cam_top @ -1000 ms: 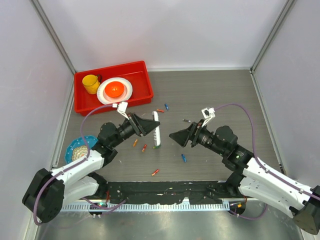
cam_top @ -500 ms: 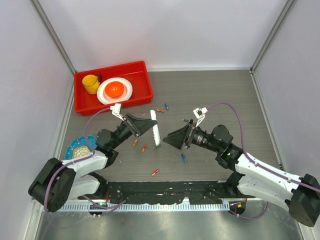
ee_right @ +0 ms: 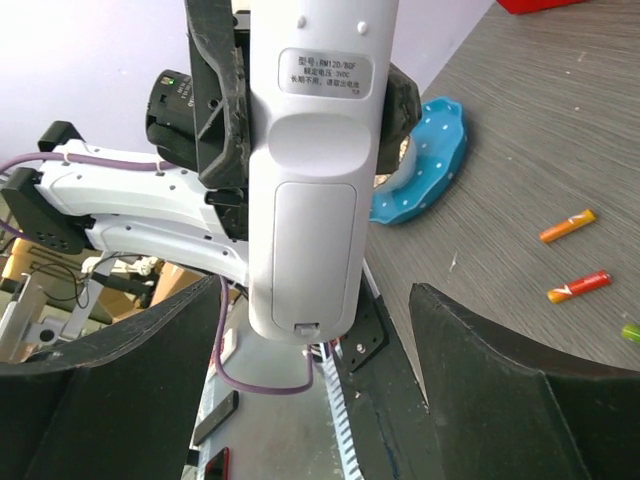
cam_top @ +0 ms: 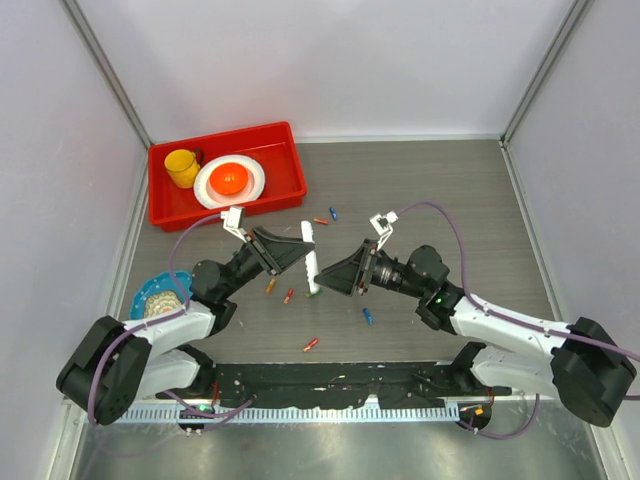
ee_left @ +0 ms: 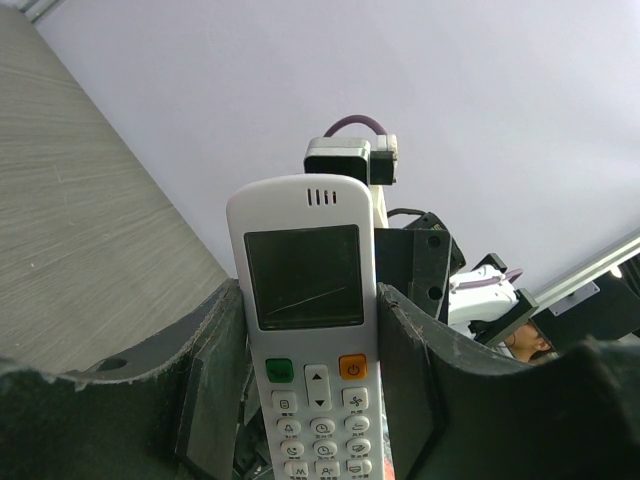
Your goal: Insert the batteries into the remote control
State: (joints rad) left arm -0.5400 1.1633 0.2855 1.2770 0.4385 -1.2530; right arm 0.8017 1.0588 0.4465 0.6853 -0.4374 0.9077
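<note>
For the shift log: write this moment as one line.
left fingers: clamped on remote control, lifted | right fingers: open, facing its back | battery cover: on | batteries: loose on table

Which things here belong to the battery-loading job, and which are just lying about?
Job: white oblong plastic remote control, clamped in the left gripper; small coloured cylindrical batteries scattered on the table.
Lying about: red plastic tray, yellow cup, white plate, blue scalloped dish.

White remote (ee_left: 305,290), bright batteries (cam_top: 311,345)

The remote has a grey display, one green button, one orange. Batteries lie orange, red, blue and green. Tray (cam_top: 283,160) red, cup (cam_top: 182,167) yellow, plate (cam_top: 252,178) white round an orange middle, dish (ee_right: 440,160) blue with white dots, table (cam_top: 430,200) grey, wood-grained
</note>
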